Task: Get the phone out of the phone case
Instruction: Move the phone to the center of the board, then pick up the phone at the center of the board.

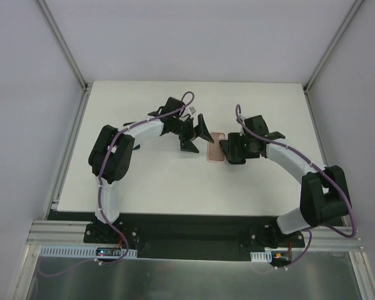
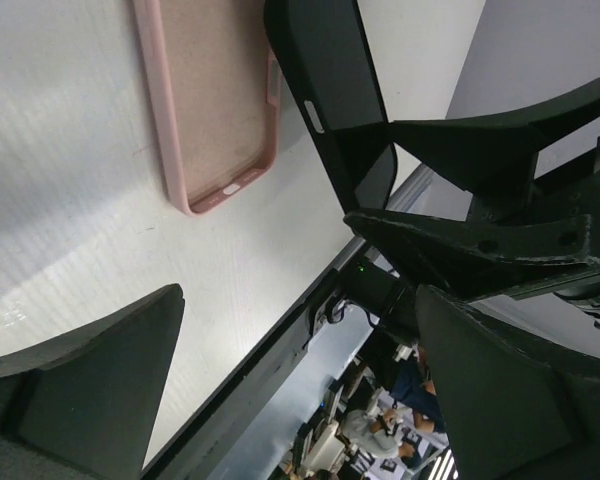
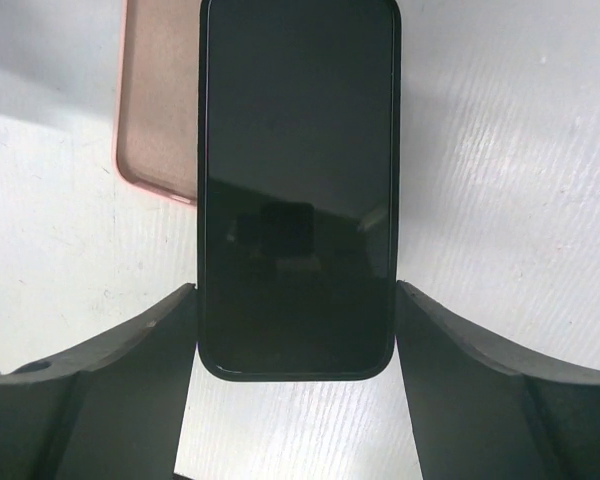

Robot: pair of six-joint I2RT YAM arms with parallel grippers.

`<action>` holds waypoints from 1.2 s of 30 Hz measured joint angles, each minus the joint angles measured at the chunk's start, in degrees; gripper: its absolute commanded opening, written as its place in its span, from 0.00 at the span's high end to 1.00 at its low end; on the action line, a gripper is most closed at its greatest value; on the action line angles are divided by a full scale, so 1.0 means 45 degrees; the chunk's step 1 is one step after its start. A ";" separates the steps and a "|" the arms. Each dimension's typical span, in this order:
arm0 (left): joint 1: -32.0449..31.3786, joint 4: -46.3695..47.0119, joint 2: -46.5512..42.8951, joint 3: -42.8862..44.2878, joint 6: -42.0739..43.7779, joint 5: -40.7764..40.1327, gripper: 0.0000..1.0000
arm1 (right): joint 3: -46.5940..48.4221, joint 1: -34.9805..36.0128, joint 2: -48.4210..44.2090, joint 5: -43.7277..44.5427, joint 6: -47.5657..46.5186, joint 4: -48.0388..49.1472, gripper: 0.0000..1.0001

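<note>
the right gripper (image 3: 295,320) pinches the black phone (image 3: 298,180) by its long edges, centre frame. the pink phone case (image 3: 155,110) lies empty (hollow side up) at upper left on the table (image 3: 510,150). the left gripper (image 2: 295,300) is spread wide.

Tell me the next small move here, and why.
Probably carry the right pincer sideways, away from the phone case, and lower the phone onto bare table. The phone is clamped by its long edges in the right pincer and sits raised above the case, which lies empty on the table. The left pincer hangs open, holding nothing.
</note>
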 measured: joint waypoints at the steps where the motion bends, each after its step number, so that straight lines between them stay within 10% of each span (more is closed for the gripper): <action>1: -0.0083 0.0112 0.0141 0.0058 -0.0121 0.0078 0.01 | -0.0092 0.0039 -0.0015 -0.0015 0.0024 -0.0005 0.99; 11: -0.0267 0.0733 0.0175 -0.0126 -0.0442 0.0262 0.01 | -0.0214 0.1831 0.1098 0.1870 0.0525 -0.0005 0.89; 15: -0.0102 0.0777 -0.0087 -0.0690 -0.0437 0.0199 0.01 | -0.0092 0.2827 0.1729 0.2594 0.0908 -0.0117 0.33; 18: 0.0068 0.0777 -0.0282 -0.0971 -0.0432 0.0175 0.01 | 0.0272 0.3327 0.1928 0.2929 0.1239 -0.0199 0.19; 36: 0.0194 0.0831 -0.0855 -0.1350 -0.0287 0.0053 0.01 | -0.0092 0.3803 0.0627 0.3915 0.1161 0.0073 0.04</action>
